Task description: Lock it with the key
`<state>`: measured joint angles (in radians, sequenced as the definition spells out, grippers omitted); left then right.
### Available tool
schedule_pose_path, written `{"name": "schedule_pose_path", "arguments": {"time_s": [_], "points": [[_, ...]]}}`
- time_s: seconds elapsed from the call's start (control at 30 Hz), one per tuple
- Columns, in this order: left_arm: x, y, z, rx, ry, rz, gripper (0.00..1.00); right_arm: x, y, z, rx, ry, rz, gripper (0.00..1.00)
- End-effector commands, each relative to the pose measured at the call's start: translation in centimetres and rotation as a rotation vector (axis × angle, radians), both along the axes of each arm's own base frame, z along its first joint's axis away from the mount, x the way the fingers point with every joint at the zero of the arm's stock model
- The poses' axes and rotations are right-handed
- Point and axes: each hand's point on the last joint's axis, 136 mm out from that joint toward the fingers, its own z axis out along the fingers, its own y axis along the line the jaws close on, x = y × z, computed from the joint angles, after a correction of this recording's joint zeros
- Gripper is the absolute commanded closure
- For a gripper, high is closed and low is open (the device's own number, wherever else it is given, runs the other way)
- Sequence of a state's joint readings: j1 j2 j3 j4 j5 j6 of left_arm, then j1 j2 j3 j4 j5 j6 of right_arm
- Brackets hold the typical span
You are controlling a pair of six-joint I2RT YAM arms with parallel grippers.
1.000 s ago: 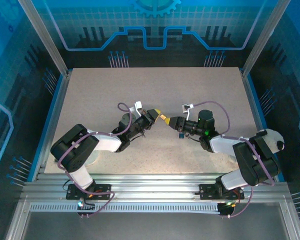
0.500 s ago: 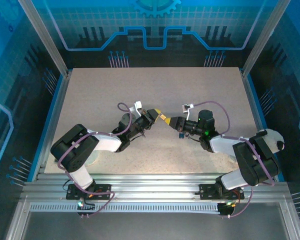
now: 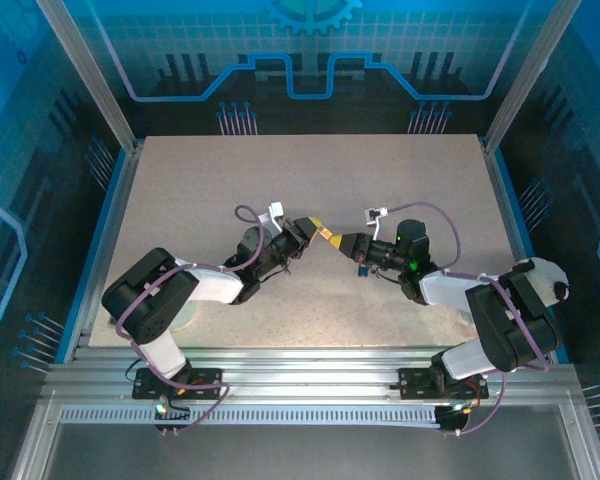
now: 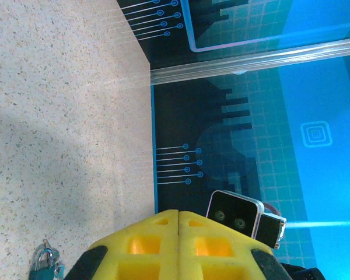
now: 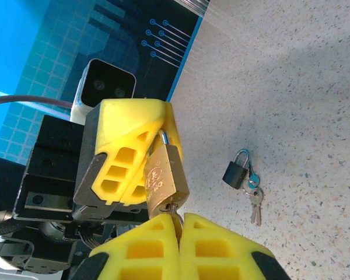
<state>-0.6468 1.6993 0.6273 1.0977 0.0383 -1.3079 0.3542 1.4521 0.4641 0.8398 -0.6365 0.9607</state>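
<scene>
My left claw [image 5: 141, 153] is clenched on the brass padlock [image 5: 164, 178], which sticks out just past its fingertips. My right claw [image 5: 179, 219] grasps the key [image 5: 175, 213], pushed into the padlock's base right at its tips. Beyond them, a small dark padlock [image 5: 235, 171] lies on the table [image 5: 297, 105].

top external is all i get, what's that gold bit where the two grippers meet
observer: a brass padlock, clamped at its shackle end in the left gripper.
operator: key in yet
observer: looks so. The right gripper is shut on the key at the padlock's underside; just a sliver of it shows.
operator: and the blue speck under the right arm
observer: a small dark padlock with spare keys on its ring, lying on the table, apart from both grippers.
</scene>
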Motion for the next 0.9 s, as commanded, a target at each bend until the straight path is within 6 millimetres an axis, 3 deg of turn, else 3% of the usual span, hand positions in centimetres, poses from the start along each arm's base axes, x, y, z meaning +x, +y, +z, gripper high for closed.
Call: {"name": "schedule_pose_path", "arguments": {"time_s": [0.0,0.87], "points": [[0.2,0.2,1.1,-0.031,-0.036,0.012,1.0,-0.1,0.2,1.2,0.003,-0.051,0.012,1.0],[2.0,2.2,3.0,-0.038,-0.085,0.083,1.0,-0.4,0.3,1.2,0.002,-0.036,0.022,1.0]]}}
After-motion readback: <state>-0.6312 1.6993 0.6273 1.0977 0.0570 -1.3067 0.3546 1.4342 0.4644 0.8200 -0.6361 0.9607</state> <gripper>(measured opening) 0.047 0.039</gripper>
